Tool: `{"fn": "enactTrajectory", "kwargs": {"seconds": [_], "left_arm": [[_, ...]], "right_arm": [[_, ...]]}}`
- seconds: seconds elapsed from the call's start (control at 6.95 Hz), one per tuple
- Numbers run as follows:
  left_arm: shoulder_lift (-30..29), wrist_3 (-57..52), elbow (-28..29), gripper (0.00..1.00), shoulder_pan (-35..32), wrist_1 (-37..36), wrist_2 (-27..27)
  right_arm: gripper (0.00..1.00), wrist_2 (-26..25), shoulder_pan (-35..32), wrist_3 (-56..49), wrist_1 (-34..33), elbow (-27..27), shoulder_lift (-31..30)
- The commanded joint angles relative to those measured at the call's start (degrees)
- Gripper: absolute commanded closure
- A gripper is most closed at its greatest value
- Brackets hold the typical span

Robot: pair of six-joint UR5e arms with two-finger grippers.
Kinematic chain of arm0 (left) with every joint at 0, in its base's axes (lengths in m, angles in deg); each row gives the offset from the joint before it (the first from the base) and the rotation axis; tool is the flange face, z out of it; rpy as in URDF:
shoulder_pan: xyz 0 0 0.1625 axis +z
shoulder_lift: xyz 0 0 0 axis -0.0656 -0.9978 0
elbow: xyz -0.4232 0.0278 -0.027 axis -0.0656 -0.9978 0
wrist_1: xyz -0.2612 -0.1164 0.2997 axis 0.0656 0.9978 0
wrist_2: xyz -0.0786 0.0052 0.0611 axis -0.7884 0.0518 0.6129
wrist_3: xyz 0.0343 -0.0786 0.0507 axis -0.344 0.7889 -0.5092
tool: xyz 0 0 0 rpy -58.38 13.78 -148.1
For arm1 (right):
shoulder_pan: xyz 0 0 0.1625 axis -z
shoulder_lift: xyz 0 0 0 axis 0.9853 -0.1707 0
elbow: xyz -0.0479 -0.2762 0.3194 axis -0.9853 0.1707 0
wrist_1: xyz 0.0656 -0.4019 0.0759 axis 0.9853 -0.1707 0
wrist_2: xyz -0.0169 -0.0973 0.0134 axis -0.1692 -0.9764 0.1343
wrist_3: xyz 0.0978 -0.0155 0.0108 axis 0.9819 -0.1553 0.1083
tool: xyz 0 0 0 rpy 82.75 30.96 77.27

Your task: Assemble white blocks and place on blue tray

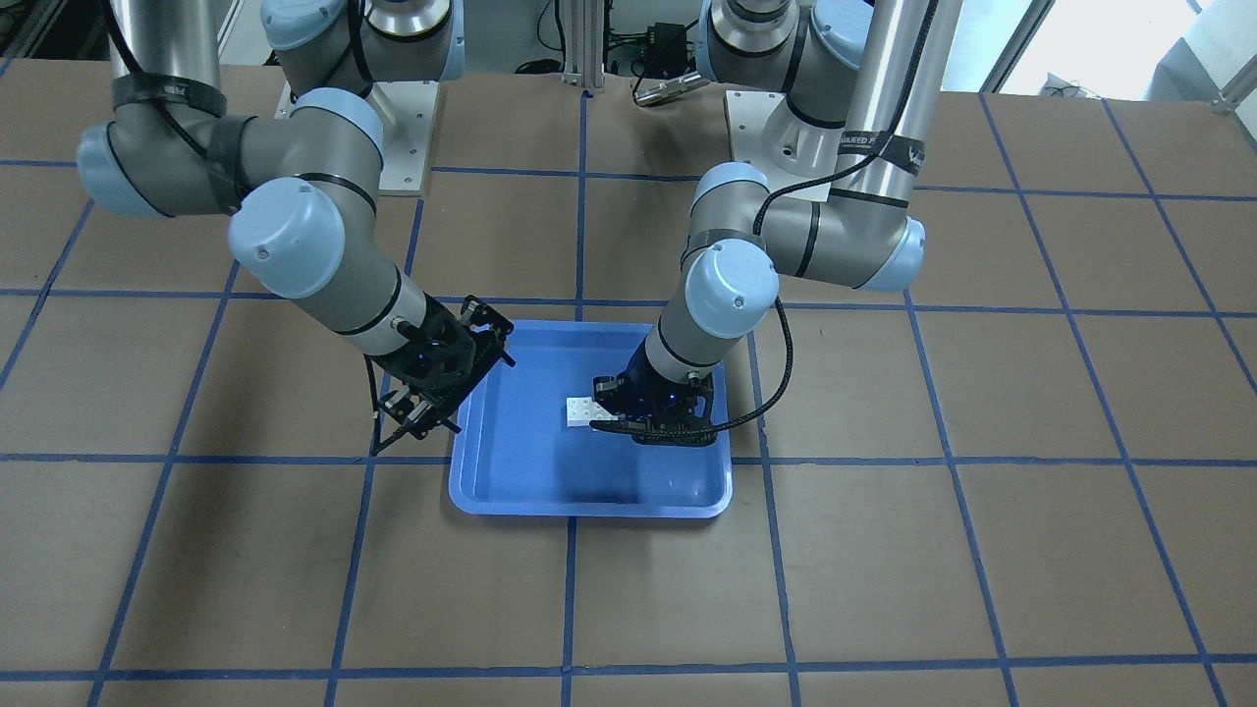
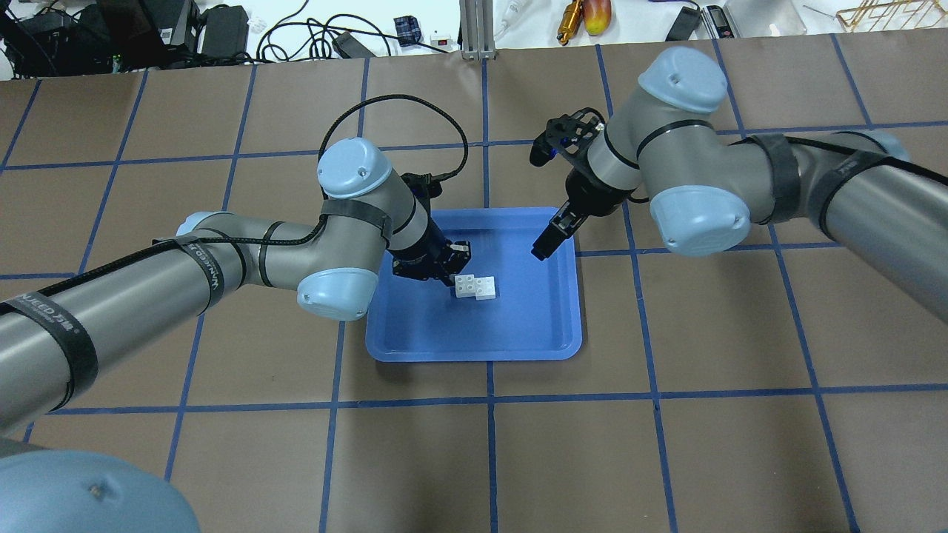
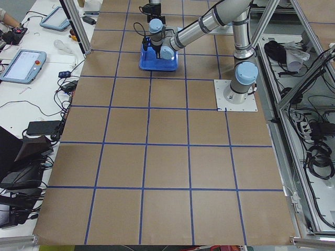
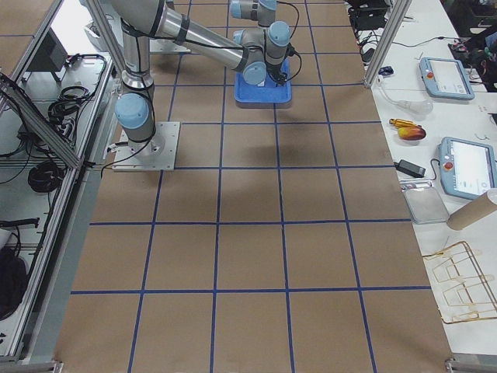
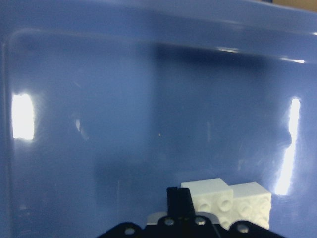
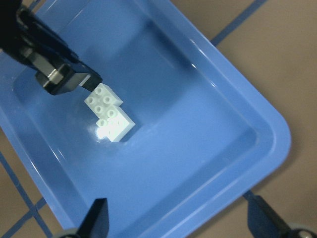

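The two white blocks (image 2: 475, 286) are joined in a stepped pair and rest on the floor of the blue tray (image 2: 518, 326), at about its middle. They also show in the front view (image 1: 585, 412), the right wrist view (image 6: 109, 111) and the left wrist view (image 5: 228, 201). My left gripper (image 2: 450, 275) looks shut, with its tip against the upper block's corner (image 6: 84, 82), not around it. My right gripper (image 2: 543, 246) is open and empty above the tray's far right corner, apart from the blocks.
The tray (image 1: 550, 481) lies on the brown table with its blue tape grid. Both arms reach over the tray from opposite sides. Cables and tools lie beyond the table's far edge (image 2: 585, 15).
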Motion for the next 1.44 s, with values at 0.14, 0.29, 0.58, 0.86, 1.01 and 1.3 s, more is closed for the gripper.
{"fn": "enactTrajectory", "kwargs": {"seconds": [0.14,0.29,0.58,0.86,1.01,1.3], "left_arm": [[0.5,-0.6,0.2,0.97,0.0,-0.1,0.1],[1.7,-1.0,1.1,0.95,0.5,0.1,0.5],[2.7,-1.1,6.0,0.94,1.8,5.7,3.8],[3.6,-9.2,12.1,0.93,6.3,15.0,7.1],[4.5,-12.0,16.4,0.91,8.5,20.7,8.2],[5.8,-21.7,26.4,0.90,14.4,34.3,9.8]], "right_arm": [[0.00,-2.7,4.6,15.9,20.5,13.1,-1.8],[0.00,-5.3,6.2,22.0,24.6,16.8,-1.8],[0.00,-8.8,10.7,27.1,30.5,18.2,-5.5],[0.00,-13.1,15.6,31.1,33.7,17.9,-9.7],[0.00,-14.0,15.7,36.5,34.5,18.1,-11.2],[0.00,-15.6,13.9,46.8,34.5,17.2,-15.3]]}}
